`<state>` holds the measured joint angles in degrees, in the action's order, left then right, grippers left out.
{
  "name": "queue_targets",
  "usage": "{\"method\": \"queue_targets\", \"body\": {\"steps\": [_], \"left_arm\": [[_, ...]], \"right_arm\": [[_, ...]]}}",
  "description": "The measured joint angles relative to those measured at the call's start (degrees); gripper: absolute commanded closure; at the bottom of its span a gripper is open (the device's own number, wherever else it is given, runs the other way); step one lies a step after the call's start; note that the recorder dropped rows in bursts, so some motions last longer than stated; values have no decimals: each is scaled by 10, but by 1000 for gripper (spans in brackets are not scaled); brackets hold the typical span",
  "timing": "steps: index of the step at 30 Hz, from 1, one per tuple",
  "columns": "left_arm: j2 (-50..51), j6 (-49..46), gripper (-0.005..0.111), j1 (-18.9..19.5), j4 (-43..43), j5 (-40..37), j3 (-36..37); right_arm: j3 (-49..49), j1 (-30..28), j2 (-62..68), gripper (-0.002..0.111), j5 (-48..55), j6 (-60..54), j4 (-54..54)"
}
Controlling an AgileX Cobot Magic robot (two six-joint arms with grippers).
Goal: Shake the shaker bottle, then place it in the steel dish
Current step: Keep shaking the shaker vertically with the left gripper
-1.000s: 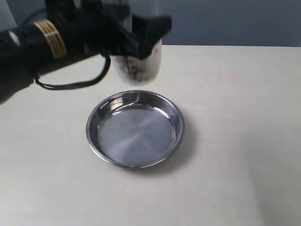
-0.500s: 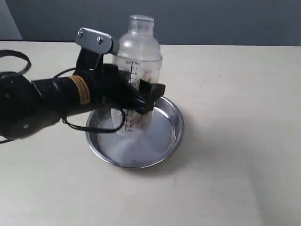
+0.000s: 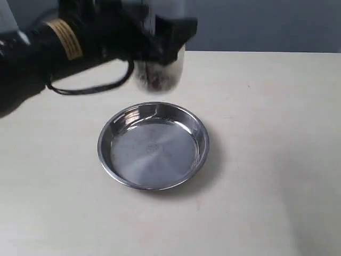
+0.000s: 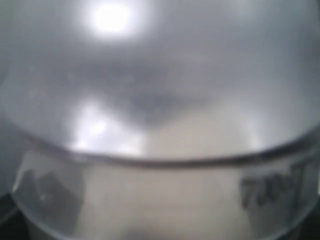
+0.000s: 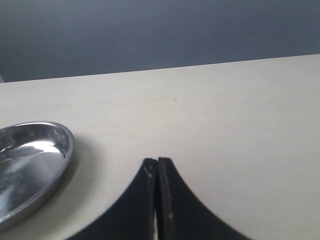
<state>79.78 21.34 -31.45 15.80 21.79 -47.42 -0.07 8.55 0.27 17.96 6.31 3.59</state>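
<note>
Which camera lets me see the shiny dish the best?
The exterior view. It shows the whole round steel dish, empty. The right wrist view catches only part of it, cut off at the picture's edge. The left wrist view shows none of it; the blurry shaker bottle fills that picture.

left pincer [image 3: 162,42]: raised, clamped on shaker bottle [image 3: 157,77] | right pincer [image 5: 157,164]: low, jaws pressed together

The left arm [image 3: 26,53] is thick and black, with a yellow label band [image 3: 65,38] and a thin black cable [image 3: 88,88] looping off it. The right gripper [image 5: 157,161] has straight, tapering black fingers [image 5: 172,200].
</note>
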Motion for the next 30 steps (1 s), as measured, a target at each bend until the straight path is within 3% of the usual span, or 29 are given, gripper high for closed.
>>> {"method": "queue_targets", "body": {"steps": [3,6,9,12,15,18,20,23,26,30], "left_arm": [[31,-1,106,-8,-16,30,25],[83,10,106,-10,-21,-34,58],[33,-2,106,-10,-5,-67,26],[-10,-2,106,-12,-6,-6,-2],[46,26,106,-17,-17,51,50],[105,49,106,-15,-10,4,93],[63,45,106,-8,-2,-11,76],[-1,22,106,-7,0,28,34],[31,22,106,-11,-12,80,53],[55,41,106,-9,-7,24,69]], "right_arm": [[0,0,0,109,0,0,0],[0,0,0,109,0,0,0],[0,0,0,109,0,0,0],[0,0,0,109,0,0,0],[0,0,0,109,-1,0,1],[0,0,0,109,0,1,1],[0,0,0,109,0,1,1],[0,0,0,109,0,1,1],[0,0,0,109,0,1,1],[0,0,0,109,-1,1,1]]}}
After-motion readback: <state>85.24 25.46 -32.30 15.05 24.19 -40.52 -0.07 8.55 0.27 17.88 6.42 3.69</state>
